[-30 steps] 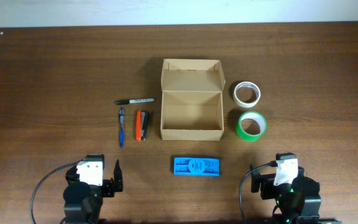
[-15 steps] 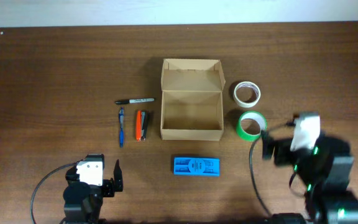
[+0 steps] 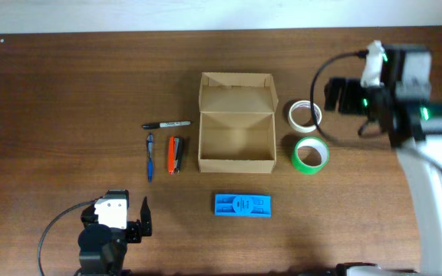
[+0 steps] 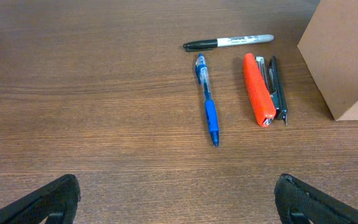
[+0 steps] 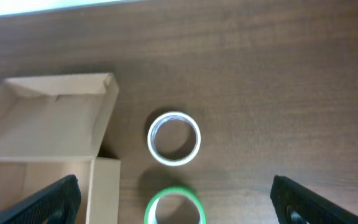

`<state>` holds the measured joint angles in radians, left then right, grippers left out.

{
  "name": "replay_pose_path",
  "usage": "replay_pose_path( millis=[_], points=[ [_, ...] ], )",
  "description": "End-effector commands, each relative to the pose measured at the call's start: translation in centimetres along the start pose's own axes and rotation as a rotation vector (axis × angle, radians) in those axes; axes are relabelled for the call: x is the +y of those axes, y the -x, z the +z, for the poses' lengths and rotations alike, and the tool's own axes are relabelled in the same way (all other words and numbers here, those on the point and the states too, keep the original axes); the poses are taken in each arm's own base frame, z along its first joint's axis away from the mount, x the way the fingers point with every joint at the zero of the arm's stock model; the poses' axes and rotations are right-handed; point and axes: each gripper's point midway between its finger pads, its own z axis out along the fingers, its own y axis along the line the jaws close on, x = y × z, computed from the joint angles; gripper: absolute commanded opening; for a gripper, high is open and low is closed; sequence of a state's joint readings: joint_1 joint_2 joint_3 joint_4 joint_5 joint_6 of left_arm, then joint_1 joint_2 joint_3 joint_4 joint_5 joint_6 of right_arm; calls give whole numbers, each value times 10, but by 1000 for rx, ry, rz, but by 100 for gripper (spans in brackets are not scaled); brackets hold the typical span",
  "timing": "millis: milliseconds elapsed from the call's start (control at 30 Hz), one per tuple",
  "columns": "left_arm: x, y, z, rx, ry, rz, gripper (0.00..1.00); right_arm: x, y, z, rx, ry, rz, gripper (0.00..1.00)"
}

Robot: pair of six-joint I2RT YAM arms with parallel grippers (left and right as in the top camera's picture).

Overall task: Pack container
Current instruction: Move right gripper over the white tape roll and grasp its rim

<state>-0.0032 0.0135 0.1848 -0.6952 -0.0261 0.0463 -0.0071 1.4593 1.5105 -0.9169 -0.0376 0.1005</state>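
The container (image 3: pixel 236 140), a tan cardboard box, stands open and empty at mid-table with its lid flap folded back; its corner (image 4: pixel 347 56) shows in the left wrist view and its lid (image 5: pixel 48 124) in the right wrist view. My right gripper (image 3: pixel 331 95) hangs open just right of it, above a white tape roll (image 3: pixel 290 115) and a green tape roll (image 3: pixel 311 169). In the right wrist view the green roll (image 5: pixel 174 190) lies between the wide-apart jaws of my right gripper (image 5: pixel 179 205), with the white roll (image 5: pixel 150 140) beyond. My left gripper (image 3: pixel 135 211) rests open near the front left, holding nothing.
Left of the box lie a black marker (image 3: pixel 166 124), a blue pen (image 3: pixel 150 156) and an orange stapler (image 3: pixel 174 154), all ahead of the left gripper (image 4: pixel 179 205). A flat blue plastic item (image 3: pixel 242 205) lies in front of the box.
My right arm has swung from the front right of the table up and back, ending over the two tape rolls. The left arm and all objects have stayed put.
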Motion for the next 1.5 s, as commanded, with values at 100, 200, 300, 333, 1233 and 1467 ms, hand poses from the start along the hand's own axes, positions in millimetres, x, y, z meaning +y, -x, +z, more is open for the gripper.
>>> replay_pose_path(
  millis=[100, 200, 300, 333, 1233, 1467],
  points=[
    [0, -2, 1, -1, 1, 19, 100, -11, 19, 65, 142, -64, 48, 99],
    [0, -2, 1, -1, 1, 19, 100, -14, 7, 94, 201, -73, 47, 99],
    [0, -2, 1, -1, 1, 19, 100, -20, -9, 119, 267, -100, 44, 99],
    [0, -2, 1, -1, 1, 19, 100, -21, -13, 125, 284, -102, 44, 99],
    [0, -2, 1, -1, 1, 19, 99, -38, -102, 216, 572, -173, 409, 91],
    [0, -2, 1, -1, 1, 19, 100, -38, -112, 222, 596, -178, 411, 80]
  ],
)
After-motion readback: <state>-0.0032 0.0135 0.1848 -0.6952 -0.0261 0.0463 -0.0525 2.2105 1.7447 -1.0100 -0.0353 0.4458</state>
